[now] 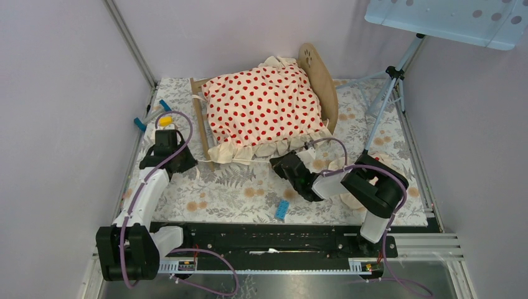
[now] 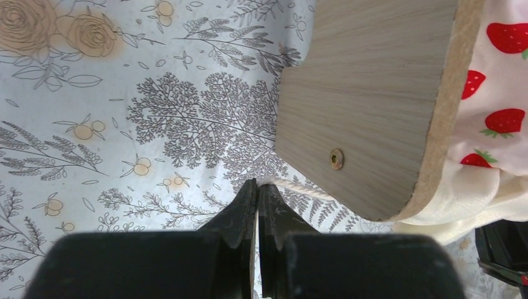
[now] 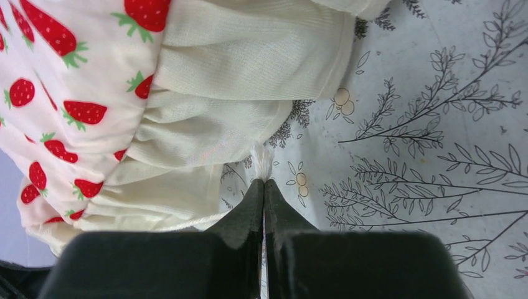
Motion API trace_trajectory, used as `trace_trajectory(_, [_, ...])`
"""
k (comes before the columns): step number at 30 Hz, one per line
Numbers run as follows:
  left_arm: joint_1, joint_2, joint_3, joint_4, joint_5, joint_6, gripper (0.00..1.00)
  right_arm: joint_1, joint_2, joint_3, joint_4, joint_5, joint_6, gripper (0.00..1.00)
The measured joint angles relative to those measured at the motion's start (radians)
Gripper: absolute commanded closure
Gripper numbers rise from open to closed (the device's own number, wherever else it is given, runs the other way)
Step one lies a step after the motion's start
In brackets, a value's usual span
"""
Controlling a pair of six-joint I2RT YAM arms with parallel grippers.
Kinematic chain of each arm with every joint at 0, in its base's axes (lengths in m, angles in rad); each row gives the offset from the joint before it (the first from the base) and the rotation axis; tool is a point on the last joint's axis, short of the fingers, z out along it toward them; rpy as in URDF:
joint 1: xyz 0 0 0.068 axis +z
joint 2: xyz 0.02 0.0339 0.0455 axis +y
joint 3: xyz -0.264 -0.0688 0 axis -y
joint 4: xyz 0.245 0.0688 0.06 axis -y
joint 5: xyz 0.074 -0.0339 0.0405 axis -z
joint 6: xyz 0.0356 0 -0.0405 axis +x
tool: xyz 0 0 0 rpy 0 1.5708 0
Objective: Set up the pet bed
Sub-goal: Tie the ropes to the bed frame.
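Far centre on the floral table cloth (image 1: pixel 236 193): pet bed (image 1: pixel 322 78), askew. Hidden under a cream strawberry-print blanket (image 1: pixel 261 103) except for the wooden boards at either side. Left gripper (image 2: pixel 257 187) pinched shut on a white cord (image 2: pixel 299 187), just beside the bed's rounded wooden corner. Right gripper (image 3: pixel 264 184) clamped on a white tie (image 3: pixel 261 161) at the blanket's ruffle. Between the two grippers, a taut white cord along the hanging ruffle. Nearby: blue block (image 1: pixel 282 210) at the near edge, tripod (image 1: pixel 389 93) far right, yellow and blue clips (image 1: pixel 160 118) far left.
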Motion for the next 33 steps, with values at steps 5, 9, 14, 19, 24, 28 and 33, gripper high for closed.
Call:
trace_trajectory(5, [0.018,0.000,-0.008,0.011,0.075,0.019,1.00,-0.008,0.001,-0.029,0.070,-0.033,-0.085,1.00])
trace_trajectory(9, [-0.040,0.000,-0.016,0.012,0.106,0.025,0.95,-0.031,0.025,-0.055,0.153,-0.089,-0.201,0.97])
trace_trajectory(14, [-0.086,-0.006,-0.016,0.004,0.140,0.019,0.74,-0.039,0.029,-0.077,0.154,-0.181,-0.309,0.79])
trace_trajectory(19, [-0.087,-0.075,-0.014,-0.032,0.142,-0.004,0.56,-0.037,-0.064,-0.077,-0.016,-0.209,-0.389,0.48])
trace_trajectory(24, [-0.089,-0.137,0.027,-0.101,0.141,-0.016,0.45,-0.037,-0.251,-0.077,-0.209,-0.164,-0.472,0.39])
trace_trajectory(28, [-0.090,-0.172,0.064,-0.102,0.157,-0.008,0.45,-0.037,-0.381,-0.072,-0.327,-0.089,-0.552,0.29])
trace_trajectory(33, [-0.165,-0.133,0.084,-0.055,0.180,0.000,0.45,-0.043,-0.461,-0.052,-0.439,-0.006,-0.620,0.24])
